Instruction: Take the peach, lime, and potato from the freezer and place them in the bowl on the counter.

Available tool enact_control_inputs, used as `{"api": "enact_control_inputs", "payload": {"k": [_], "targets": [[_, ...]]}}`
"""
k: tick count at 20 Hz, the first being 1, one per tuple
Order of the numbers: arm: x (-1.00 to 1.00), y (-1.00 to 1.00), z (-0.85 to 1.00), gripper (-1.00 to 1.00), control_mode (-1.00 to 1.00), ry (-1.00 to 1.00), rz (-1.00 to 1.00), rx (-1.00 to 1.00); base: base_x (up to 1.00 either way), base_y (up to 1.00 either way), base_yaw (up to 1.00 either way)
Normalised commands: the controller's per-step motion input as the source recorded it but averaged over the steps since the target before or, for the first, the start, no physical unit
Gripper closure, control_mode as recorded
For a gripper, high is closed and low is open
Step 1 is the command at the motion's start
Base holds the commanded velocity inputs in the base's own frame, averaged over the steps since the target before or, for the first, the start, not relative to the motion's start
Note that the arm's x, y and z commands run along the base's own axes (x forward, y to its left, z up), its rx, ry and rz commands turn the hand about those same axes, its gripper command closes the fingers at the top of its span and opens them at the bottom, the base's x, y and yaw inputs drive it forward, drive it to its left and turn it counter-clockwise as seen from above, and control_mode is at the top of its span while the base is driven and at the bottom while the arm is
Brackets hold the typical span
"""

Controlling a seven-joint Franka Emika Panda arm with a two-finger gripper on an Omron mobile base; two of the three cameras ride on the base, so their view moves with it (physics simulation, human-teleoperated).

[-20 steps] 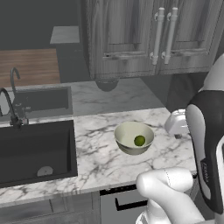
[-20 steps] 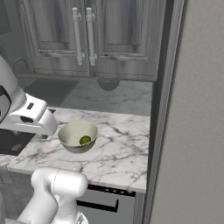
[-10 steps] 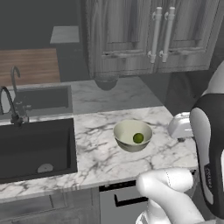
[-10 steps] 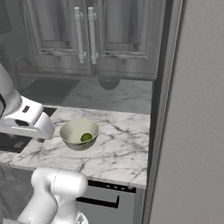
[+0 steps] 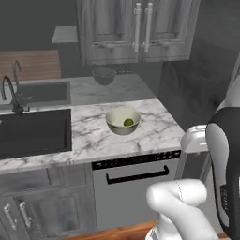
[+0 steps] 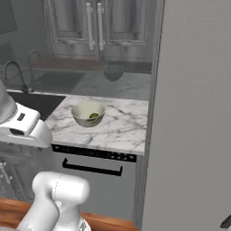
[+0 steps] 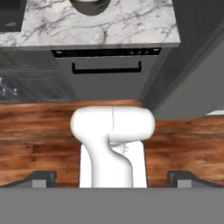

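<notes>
On the marble counter (image 5: 93, 140), right of the black sink (image 5: 33, 131), stands the cream bowl (image 5: 123, 121) with the lime (image 5: 128, 122) inside it. The bowl's dark reflection shows farther back under the cabinets (image 5: 136, 28). Below the counter is a dishwasher (image 5: 136, 176). The grey freezer (image 6: 194, 117) panel rises at the counter's right end. The gripper (image 7: 112, 178) has its fingers spread wide, holding nothing, over the wood floor (image 7: 39, 131)

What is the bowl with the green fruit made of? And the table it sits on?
The bowl looks like glazed ceramic: pale cream, smooth and shiny. It could be plastic too. The counter looks like polished marble: white with grey veins running through it.
</notes>
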Motion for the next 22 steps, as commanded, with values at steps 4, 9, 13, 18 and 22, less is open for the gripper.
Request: {"api": "enact_control_inputs", "payload": {"k": [4,9,13,18,22], "targets": [[0.00,0.00,0.00,-1.00,1.00,0.00,0.00,0.00,-0.05,-0.78,-0.01],[0.00,0.00,0.00,-1.00,1.00,0.00,0.00,0.00,0.00,-0.77,-0.05],[0.00,0.00,0.00,-1.00,1.00,0.00,0.00,0.00,0.00,-0.70,-0.08],[0.00,0.00,0.00,-1.00,1.00,0.00,0.00,0.00,0.01,-0.66,-0.07],[0.00,0.00,0.00,-1.00,1.00,0.00,0.00,0.00,0.13,-0.61,-0.02]]}}
